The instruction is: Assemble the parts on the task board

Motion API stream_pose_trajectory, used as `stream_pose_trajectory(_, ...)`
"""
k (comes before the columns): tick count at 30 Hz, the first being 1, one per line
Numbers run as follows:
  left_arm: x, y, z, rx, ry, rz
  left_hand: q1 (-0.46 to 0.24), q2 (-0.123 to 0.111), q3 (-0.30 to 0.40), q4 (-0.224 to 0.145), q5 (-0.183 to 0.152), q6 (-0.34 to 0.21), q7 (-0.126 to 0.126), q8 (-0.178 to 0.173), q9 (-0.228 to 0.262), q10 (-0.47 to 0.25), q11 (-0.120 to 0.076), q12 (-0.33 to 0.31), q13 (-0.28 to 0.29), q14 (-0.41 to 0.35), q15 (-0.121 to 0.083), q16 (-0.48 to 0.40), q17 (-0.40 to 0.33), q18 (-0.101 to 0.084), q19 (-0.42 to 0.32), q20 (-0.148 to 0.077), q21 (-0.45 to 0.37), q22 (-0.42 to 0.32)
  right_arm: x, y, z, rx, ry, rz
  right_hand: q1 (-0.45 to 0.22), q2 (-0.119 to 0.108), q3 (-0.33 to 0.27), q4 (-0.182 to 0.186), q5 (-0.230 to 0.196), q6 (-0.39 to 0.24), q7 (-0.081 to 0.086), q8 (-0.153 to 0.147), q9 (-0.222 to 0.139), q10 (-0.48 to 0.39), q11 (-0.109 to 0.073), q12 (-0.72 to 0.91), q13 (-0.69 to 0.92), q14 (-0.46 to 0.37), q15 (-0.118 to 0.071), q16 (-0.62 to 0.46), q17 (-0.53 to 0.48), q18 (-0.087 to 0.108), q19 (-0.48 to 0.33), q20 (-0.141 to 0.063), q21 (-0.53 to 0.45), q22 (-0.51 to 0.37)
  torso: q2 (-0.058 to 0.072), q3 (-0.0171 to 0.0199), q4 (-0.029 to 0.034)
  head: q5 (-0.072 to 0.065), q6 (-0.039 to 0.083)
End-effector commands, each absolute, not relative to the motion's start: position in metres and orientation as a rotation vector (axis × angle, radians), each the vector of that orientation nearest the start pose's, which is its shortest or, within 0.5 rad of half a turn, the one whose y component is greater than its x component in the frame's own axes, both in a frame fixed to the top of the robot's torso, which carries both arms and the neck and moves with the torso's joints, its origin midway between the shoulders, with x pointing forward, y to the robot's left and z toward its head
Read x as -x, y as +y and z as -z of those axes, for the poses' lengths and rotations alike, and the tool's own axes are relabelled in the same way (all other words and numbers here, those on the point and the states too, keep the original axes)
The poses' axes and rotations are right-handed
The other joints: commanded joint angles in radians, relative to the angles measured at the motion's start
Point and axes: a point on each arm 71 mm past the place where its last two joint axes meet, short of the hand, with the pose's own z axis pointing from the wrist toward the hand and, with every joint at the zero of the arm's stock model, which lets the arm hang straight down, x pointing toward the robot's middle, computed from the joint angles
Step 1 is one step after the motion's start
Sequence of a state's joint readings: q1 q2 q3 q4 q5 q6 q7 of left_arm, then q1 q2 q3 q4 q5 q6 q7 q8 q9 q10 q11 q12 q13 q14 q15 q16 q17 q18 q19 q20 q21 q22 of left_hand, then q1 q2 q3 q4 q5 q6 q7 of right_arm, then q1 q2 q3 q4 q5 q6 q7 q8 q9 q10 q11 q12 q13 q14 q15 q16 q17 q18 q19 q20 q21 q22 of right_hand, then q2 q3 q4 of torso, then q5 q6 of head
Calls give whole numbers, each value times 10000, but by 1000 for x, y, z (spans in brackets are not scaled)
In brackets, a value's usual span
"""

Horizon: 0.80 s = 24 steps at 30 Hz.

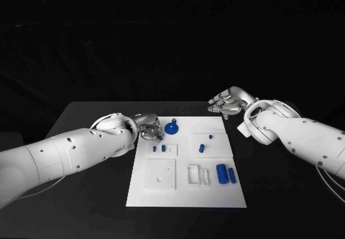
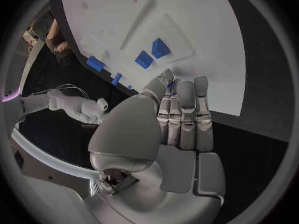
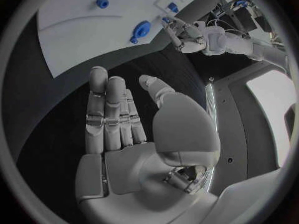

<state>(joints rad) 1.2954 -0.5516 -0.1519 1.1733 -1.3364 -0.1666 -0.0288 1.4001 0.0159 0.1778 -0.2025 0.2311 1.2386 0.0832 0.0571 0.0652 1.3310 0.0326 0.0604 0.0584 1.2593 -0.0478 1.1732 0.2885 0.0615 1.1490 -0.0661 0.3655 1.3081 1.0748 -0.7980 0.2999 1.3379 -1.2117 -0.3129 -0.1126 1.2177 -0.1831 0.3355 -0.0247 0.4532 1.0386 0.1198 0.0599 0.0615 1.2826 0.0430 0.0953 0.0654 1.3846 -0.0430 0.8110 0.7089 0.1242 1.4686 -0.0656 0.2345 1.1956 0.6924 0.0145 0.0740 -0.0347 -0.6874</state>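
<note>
Your left hand (image 1: pixel 149 128) pinches a small blue part (image 2: pixel 169 84) at the task board's far left corner; your right hand (image 1: pixel 229 102) is empty.

Your left fingers (image 2: pixel 187 115) lie close together, the thumb tip against the blue piece, over the task board (image 1: pixel 185 195) edge and just beside the round blue part (image 1: pixel 172 128). Your right fingers (image 3: pixel 106 115) are stretched out and released, grasping nothing, above the black counter (image 1: pixel 86 117) past the board's far right corner. Other blue parts sit on the board: two small ones (image 1: pixel 202 147) near its middle, and two cylinders (image 1: pixel 226 173) toward its right edge.
</note>
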Motion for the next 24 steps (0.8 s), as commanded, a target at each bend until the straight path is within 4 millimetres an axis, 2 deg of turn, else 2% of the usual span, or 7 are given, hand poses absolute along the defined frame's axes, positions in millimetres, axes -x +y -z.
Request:
stream_pose_trajectory(1, -541, 142, 205, -2632, 18417, 6440, 28, 42, 5, -24, -49, -4, 44, 58, 8, -83, 2, -16, 11, -16, 40, 4, -17, 115, 43, 26, 34, 224, -537, -254, 144, -3401, 15472, -7261, -31, -13, 6, 60, 49, -36, 57, 24, 16, 15, 67, -61, -15, -51, 19, 65, -24, 225, 336, 34, 26, -22, -1, -1, 1, -5, -10)
stream_pose_trajectory(24, -537, 135, 206, -2907, 18145, 6572, 28, 54, 5, -64, -30, 90, 27, 60, 11, 12, -31, -13, 12, 18, 15, 26, -17, 120, 44, 5, 130, 221, -538, -254, 145, -3409, 15488, -7260, -31, -13, 6, 60, 49, -36, 57, 24, 16, 15, 67, -61, -15, -51, 19, 65, -24, 225, 336, 34, 26, -22, 3, -11, 0, -1, -64)
